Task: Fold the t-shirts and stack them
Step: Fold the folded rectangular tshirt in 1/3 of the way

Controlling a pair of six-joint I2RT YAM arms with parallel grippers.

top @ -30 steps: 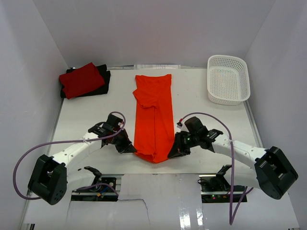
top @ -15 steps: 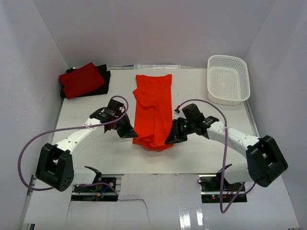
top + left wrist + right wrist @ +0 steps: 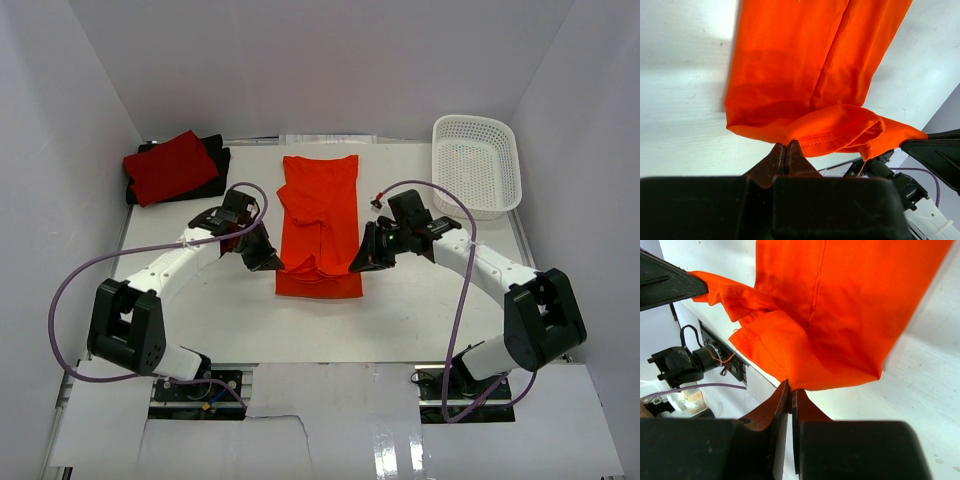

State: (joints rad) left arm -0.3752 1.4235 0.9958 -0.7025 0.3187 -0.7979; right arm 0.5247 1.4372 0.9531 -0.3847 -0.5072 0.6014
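Observation:
The bright orange t-shirt (image 3: 320,225) lies as a long narrow strip in the middle of the table, its near end doubled back over itself. My left gripper (image 3: 273,264) is shut on the left corner of that lifted hem (image 3: 820,137). At the right corner, my right gripper (image 3: 356,266) is shut on the same hem (image 3: 785,350). Between the two grips the hem sags in loose folds. A folded crimson red t-shirt (image 3: 170,166) rests on a folded black t-shirt (image 3: 217,164) at the back left.
A white perforated basket (image 3: 476,165) stands at the back right. White walls close in the table on the left, back and right. Purple cables loop from both arms over the table.
Both grippers have carried the orange t-shirt's near hem away from the front edge toward the back, doubling the lower part over the rest. The visible strip is shorter.

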